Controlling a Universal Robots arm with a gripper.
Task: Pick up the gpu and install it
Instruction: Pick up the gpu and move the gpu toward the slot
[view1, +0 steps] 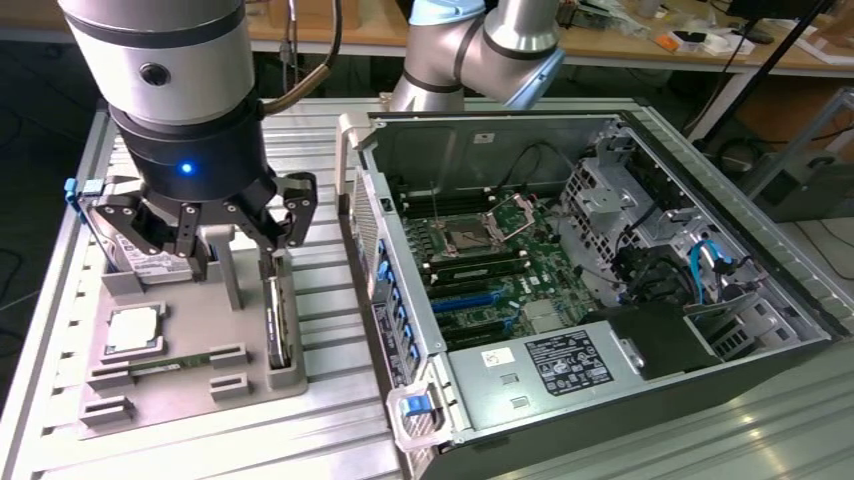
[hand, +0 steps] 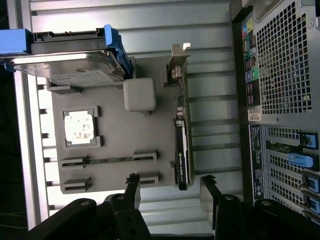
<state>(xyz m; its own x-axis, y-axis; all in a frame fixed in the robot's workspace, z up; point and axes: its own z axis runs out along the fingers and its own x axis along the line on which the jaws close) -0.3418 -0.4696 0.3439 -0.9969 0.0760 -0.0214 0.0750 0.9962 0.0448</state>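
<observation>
Jaws spread wide, my black gripper (view1: 211, 240) hangs over the grey moulded tray (view1: 198, 322), where the gpu (view1: 276, 322), a thin dark card with silver bracket, stands edge-on in the slot nearest the open computer case (view1: 441, 150). Light, stiff, fragile, I judge; pinch its flat faces mid-length.

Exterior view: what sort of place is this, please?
Probably a robotics lab set up for computer assembly: an open computer case lies on a slatted metal table, a grey tray beside it holds parts such as the gpu, and cluttered workbenches stand behind.
</observation>
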